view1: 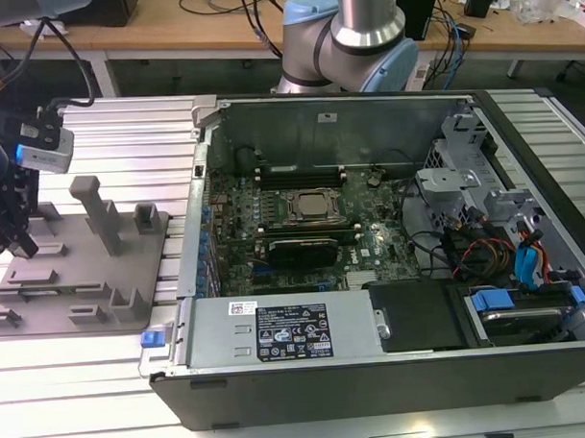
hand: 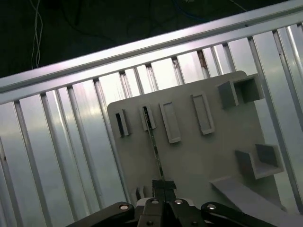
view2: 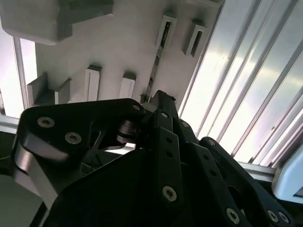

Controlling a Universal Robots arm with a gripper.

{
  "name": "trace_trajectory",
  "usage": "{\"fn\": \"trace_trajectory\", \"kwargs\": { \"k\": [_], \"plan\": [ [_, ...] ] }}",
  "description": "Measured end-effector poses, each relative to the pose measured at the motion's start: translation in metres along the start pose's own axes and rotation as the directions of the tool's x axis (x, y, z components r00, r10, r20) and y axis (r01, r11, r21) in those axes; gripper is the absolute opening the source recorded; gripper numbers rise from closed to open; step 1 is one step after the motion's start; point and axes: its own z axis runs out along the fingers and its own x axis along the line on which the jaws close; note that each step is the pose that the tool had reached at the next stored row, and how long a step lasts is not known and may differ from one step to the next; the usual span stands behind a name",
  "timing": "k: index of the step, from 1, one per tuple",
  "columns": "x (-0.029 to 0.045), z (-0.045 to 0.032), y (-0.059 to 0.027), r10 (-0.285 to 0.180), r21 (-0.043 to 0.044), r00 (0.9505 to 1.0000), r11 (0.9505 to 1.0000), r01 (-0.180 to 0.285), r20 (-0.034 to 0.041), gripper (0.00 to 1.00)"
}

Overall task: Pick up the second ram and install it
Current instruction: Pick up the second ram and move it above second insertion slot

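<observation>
Closest to both wrist cameras, black linkage of the gripper [hand: 164, 185], with fingers [hand: 158, 185] pressed together on the near end of the second ram [hand: 154, 146], pinching it. Thin greenish-grey stick standing on its long edge, far end seated in a narrow slot block of the grey holder plate [hand: 189, 156], not yet lifted out. Same grip visible in the second wrist view, stick running from slot block straight to the fingertips. Holder plate lying flat on the ribbed aluminium table [view1: 117, 139], toward the exterior view's left, gripper low over its outer edge. Just beside the plate, toward the exterior view's right, open computer case [view1: 375, 394] with motherboard [view1: 370, 250], processor socket [view1: 311, 207] and long black memory slots [view1: 301, 175] just beside it. Arm's base [view1: 368, 29] behind the case.
</observation>
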Motion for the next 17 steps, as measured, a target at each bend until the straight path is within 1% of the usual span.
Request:
{"fn": "trace_trajectory", "kwargs": {
  "k": [2, 6, 8, 11, 13, 15, 17],
  "plan": [
    [0.0000, 0.0005, 0.0000, -0.018, -0.0002, 0.9998, 0.9998, 0.018, -0.0009, 0.08],
    [0.0000, 0.0008, 0.0000, -0.021, -0.0001, 0.9998, 0.9998, 0.021, -0.0009, 0.08],
    [0.0000, 0.0043, -0.0002, -0.024, 0.0000, 0.9997, 0.9997, 0.024, -0.0011, 0.08],
    [0.0001, 0.0133, -0.0005, -0.039, 0.0015, 0.9993, 0.9993, 0.039, -0.0014, 0.08],
    [0.0000, 0.0168, -0.0006, -0.049, 0.0022, 0.9988, 0.9988, 0.049, -0.0017, 0.08],
    [-0.0002, 0.0234, -0.0004, -0.087, 0.0020, 0.9962, 0.9962, 0.088, -0.0032, 0.08],
    [0.0000, 0.0264, 0.0004, -0.108, 0.0018, 0.9941, 0.9941, 0.108, -0.0042, 0.08]
  ]
}}
